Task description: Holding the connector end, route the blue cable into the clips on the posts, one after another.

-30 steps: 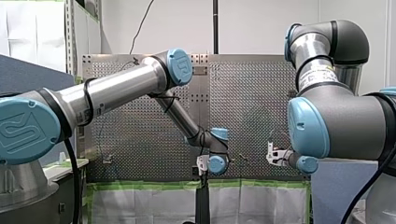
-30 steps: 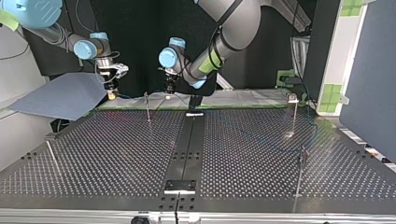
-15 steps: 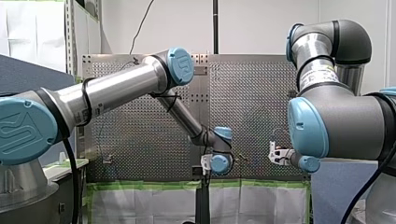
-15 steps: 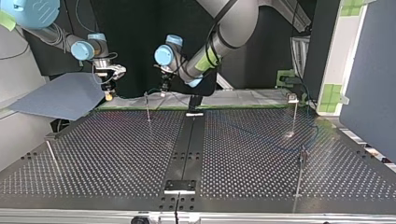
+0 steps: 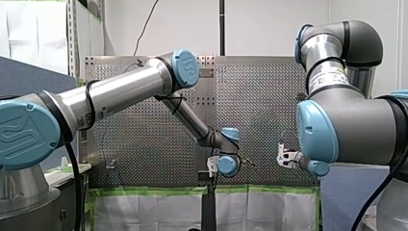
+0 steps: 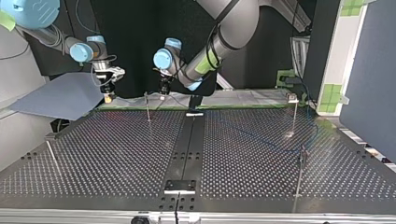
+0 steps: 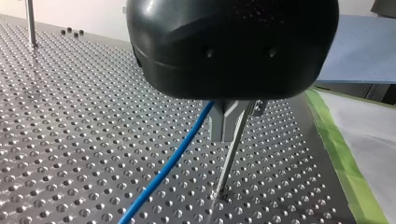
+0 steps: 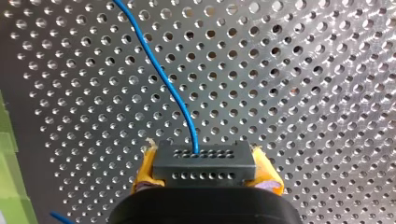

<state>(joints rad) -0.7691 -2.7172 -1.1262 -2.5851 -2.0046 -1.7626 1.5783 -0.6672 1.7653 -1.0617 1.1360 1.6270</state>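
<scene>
In the right wrist view my right gripper has its yellow pads shut on the black connector, and the blue cable runs out of its face over the perforated plate. My left gripper is shut on the blue cable, which trails away below it. A thin metal post stands just beyond its fingertips. In the top view my left gripper hangs close beside the far post, while my right gripper is further to the view's left, past the table's far edge.
Three more posts stand on the perforated table: one far right, one near right, one near left. Slack cable lies across the right half. A grey-blue sheet lies at the far left, with green tape along the table's edge.
My left gripper has moved toward the top view's left with the cable, closing on the far post. My right gripper has drifted slightly the same way with the connector.
</scene>
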